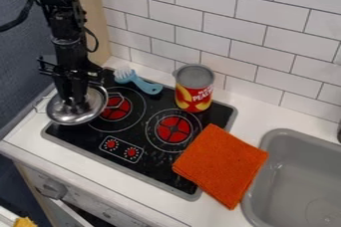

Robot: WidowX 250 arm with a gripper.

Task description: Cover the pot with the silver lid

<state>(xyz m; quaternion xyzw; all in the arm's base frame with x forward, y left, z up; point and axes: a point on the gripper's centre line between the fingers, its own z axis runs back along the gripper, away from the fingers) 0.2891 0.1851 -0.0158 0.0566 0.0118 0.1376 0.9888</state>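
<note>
Gripper: black, pointing down at upper left, its tip [75, 104] right over the middle of the lid; cannot tell whether it is clamped on the lid or just against it.
Arm: black [65, 34], comes in from the upper left, hangs near upright.
Silver lid: round, shiny [61, 115], under the gripper, over the left end of the stovetop [160, 170], overlapping the near left part of the left burner [115, 108] in view.
Pot: can't make one out; a thin wire shape [40, 105] pokes out left of the lid, maybe a handle, too small to tell.
Right burner: red center [174, 130], pale rings around it, between can and printed dials.
Dials: two red ones [121, 150] in a white outline, front of stovetop.
Brush: light blue handle [148, 86], white bristles toward the left, lying at the back edge of the stovetop.
Can: red and yellow, upright [193, 94], back of stovetop, right of brush.
Cloth: orange, flat [222, 165], across the right front corner of the stovetop and onto the tabletop [250, 116].
Sink: gray basin [289, 164], right side, just beside the cloth.
Wall: white tiles [236, 34] behind.
Bottom left corner: yellow item [25, 222], partly cut off.
</note>
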